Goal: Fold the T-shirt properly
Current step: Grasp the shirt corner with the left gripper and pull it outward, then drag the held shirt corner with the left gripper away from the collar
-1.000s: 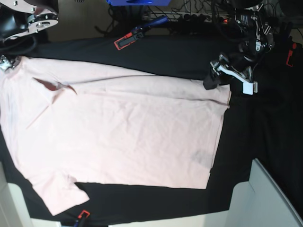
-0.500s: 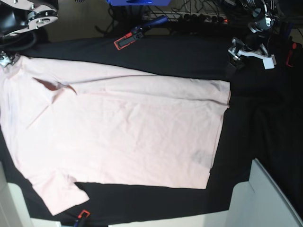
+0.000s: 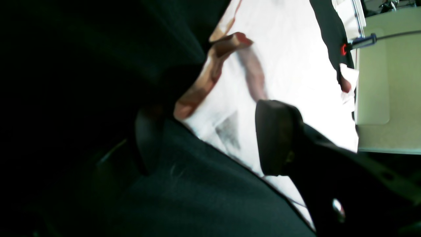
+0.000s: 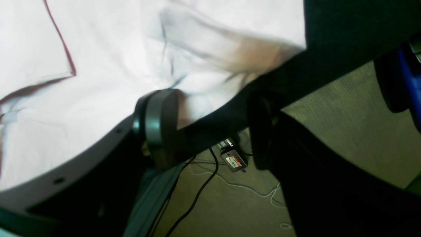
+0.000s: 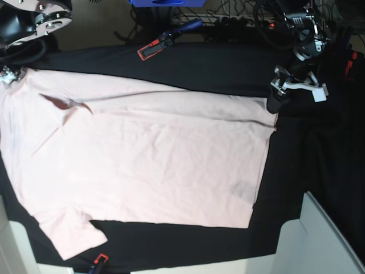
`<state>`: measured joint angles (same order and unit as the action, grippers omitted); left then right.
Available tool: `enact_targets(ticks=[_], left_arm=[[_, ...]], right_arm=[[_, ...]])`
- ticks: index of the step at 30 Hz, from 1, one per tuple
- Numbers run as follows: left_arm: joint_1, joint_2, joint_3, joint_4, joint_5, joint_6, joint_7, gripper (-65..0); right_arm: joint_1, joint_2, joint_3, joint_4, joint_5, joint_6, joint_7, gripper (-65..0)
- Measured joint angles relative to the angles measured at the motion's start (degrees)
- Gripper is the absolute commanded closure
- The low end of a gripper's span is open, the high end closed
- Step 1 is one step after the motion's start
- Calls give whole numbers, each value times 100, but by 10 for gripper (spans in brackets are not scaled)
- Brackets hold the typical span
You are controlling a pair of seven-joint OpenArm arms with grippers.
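Note:
The pale pink T-shirt (image 5: 142, 154) lies spread flat, plain side up, on the black table cloth (image 5: 217, 65). My left gripper (image 5: 275, 98) hovers at the shirt's top right hem corner. In the left wrist view my left gripper (image 3: 213, 138) is open, and the hem corner (image 3: 197, 105) lies between its dark fingers (image 3: 278, 138). My right gripper (image 5: 8, 74) sits at the far left by the shirt's upper sleeve edge. The right wrist view shows it (image 4: 210, 128) open astride the table edge, one finger (image 4: 161, 125) over the T-shirt (image 4: 98, 82).
Red-and-black clamps (image 5: 151, 50) (image 5: 100, 261) (image 5: 349, 67) pin the cloth at its edges. A pale panel (image 5: 325, 240) stands at the bottom right. Cables and a blue object (image 5: 162, 3) crowd the back edge. Floor with cables (image 4: 204, 187) shows beyond the table edge.
My left gripper rose away from the hem corner toward the back, then came down again beside that corner. The shirt and the right arm stayed put.

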<state>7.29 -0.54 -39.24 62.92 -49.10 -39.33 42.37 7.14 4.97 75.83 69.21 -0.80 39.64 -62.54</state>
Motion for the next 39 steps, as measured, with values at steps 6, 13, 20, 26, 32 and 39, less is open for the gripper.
enact_targets(ticks=[6, 13, 20, 26, 32, 39], left_arm=[[-245, -13, 2, -330, -74, -20, -48, -413], [-378, 17, 223, -341, -7, 4, -44, -413], [-374, 46, 566, -341, -28, 0, -42, -406], [-293, 35, 538, -345, 39, 7, 26, -104], [-168, 20, 570, -339, -11, -24, -2, 0], [-4, 28, 463, -297, -68, -85, 11, 0]], right_arm=[[-2, 9, 0, 0, -4, 0, -2, -326], [0, 7, -2, 0, -2, 0, -13, -326], [13, 7, -2, 0, -22, 0, -13, -326], [13, 7, -13, 0, -22, 0, -13, -326], [13, 7, -13, 0, -22, 0, -13, -326], [13, 9, -13, 0, -20, 0, -13, -326]])
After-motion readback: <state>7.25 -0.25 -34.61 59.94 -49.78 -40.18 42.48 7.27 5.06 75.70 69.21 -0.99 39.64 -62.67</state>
